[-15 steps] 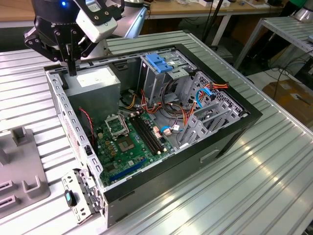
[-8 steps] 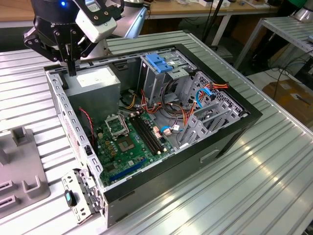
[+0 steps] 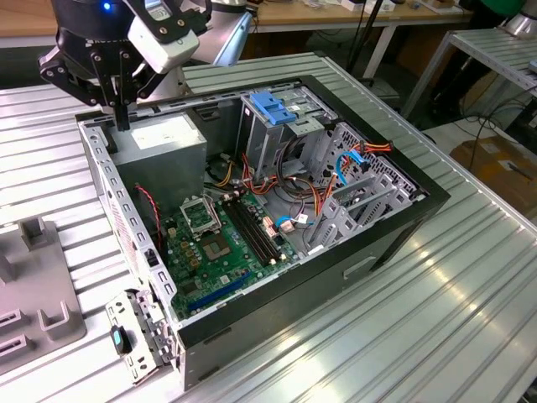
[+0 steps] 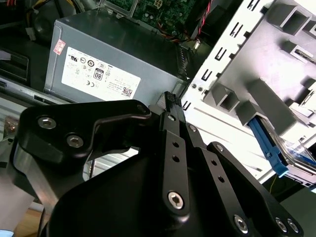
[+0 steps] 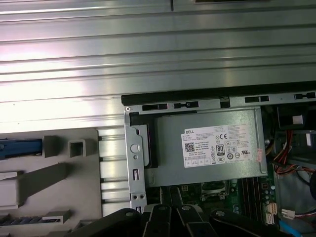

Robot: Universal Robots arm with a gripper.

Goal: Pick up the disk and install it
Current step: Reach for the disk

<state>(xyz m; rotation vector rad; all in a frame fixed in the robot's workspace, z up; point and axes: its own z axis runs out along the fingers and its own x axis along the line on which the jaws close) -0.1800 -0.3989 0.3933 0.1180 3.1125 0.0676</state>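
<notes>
**Surface materials and finishes**

Table point(image 3: 436, 319): ribbed bare metal with a satin sheen. Computer case point(image 3: 285, 315): matt black outer skin, dull grey sheet-metal frame inside. Power-supply box point(image 3: 159, 147): smooth grey metal with a white paper sticker. Motherboard point(image 3: 222, 243): green laminate. Drive cage point(image 3: 268, 138): bare metal with a blue plastic top. Fixture block point(image 3: 42, 319): matt grey plastic. Disk point(image 4: 276, 153): blue plastic side rail, slightly glossy. Gripper point(image 4: 167, 100): matt black links with bright metal screw heads.
</notes>
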